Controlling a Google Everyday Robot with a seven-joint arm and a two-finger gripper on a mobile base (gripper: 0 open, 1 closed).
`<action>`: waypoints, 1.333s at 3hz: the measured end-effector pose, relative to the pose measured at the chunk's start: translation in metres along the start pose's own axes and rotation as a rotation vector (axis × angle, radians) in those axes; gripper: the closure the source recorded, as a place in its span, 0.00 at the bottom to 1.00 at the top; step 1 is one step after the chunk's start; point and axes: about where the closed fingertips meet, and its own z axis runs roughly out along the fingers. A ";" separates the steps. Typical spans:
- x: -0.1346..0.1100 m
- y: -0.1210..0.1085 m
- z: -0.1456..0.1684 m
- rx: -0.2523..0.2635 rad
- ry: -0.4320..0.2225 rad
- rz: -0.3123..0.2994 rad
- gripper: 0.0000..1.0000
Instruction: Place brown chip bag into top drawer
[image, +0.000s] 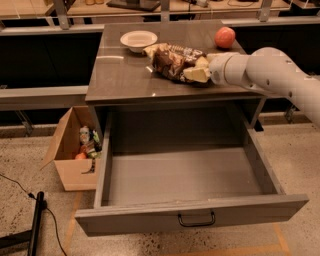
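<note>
Camera view: gripper seemingly against bag

Robot lab: gripper at counter; speckled floor.

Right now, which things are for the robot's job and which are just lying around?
For the job: bag, drawer, end effector at the bag's tan end.
Lying around: bowl, red fruit, box on the floor.

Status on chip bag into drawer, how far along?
Done: the wide grey top drawer stands open. In hand: the gripper is at the right end of the wrinkly brown foil chip bag, which lies on the grey tabletop. Left: lift it and set it in the drawer.
</note>
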 end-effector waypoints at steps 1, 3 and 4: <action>0.002 -0.001 0.004 -0.004 -0.006 -0.008 0.69; -0.009 0.007 -0.054 -0.083 0.011 0.017 1.00; -0.012 0.023 -0.094 -0.133 0.022 0.055 1.00</action>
